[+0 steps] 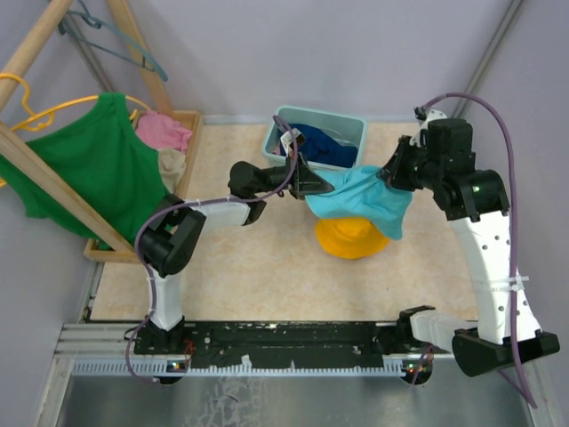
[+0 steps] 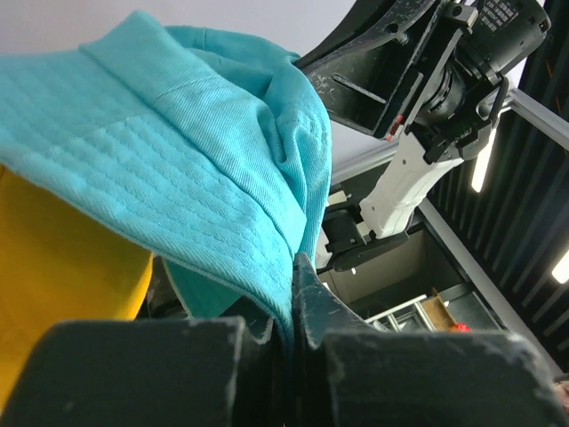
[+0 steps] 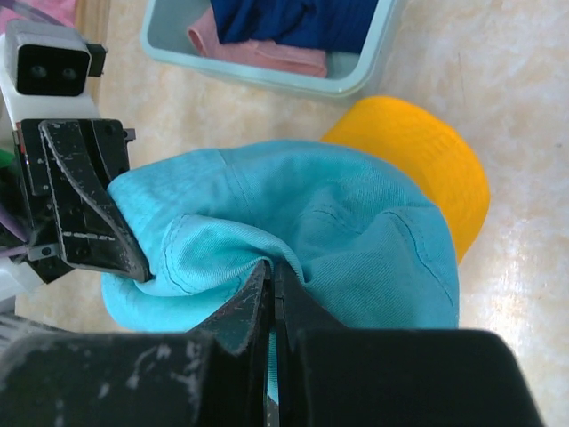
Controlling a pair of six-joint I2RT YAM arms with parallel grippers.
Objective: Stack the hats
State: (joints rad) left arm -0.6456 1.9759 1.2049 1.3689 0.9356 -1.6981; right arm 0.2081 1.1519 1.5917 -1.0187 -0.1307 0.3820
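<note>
The teal hat (image 1: 363,200) hangs stretched between my two grippers above the orange-yellow hat (image 1: 351,237), which lies on the table. My left gripper (image 1: 322,185) is shut on the teal hat's left brim (image 2: 222,205). My right gripper (image 1: 391,182) is shut on its crown. The orange-yellow hat shows under it in the right wrist view (image 3: 427,160) and in the left wrist view (image 2: 53,267). The navy cloth (image 1: 324,144) and the pink cloth (image 3: 258,53) lie in the light blue bin (image 1: 356,129).
A wooden tray (image 1: 191,120) at the left holds a pink cloth (image 1: 164,132). A green tank top (image 1: 93,165) hangs on a wooden rack (image 1: 53,182) at the far left. The left arm's gripper shows in the right wrist view (image 3: 84,200).
</note>
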